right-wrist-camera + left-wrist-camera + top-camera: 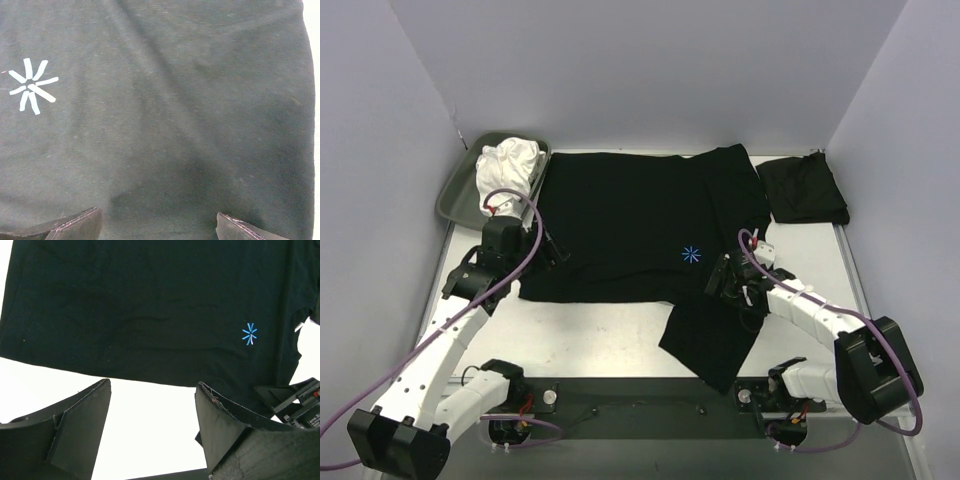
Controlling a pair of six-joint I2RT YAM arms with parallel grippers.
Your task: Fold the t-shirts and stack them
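Observation:
A black t-shirt [630, 225] lies spread flat across the middle of the table, with a small blue mark [692, 254] near its right side and one sleeve reaching toward the near edge. A second black t-shirt [804, 190] lies folded at the back right. My left gripper [552, 250] is open and empty at the spread shirt's left edge; in the left wrist view the shirt [150, 305] lies just beyond my open fingers [220, 415]. My right gripper [728, 280] is open, low over the shirt [165, 110] beside the mark [31, 85].
A grey-green tray [460, 185] at the back left holds a crumpled white cloth [510, 165]. A black strip [650, 410] runs along the near edge between the arm bases. Purple walls close in the left, back and right.

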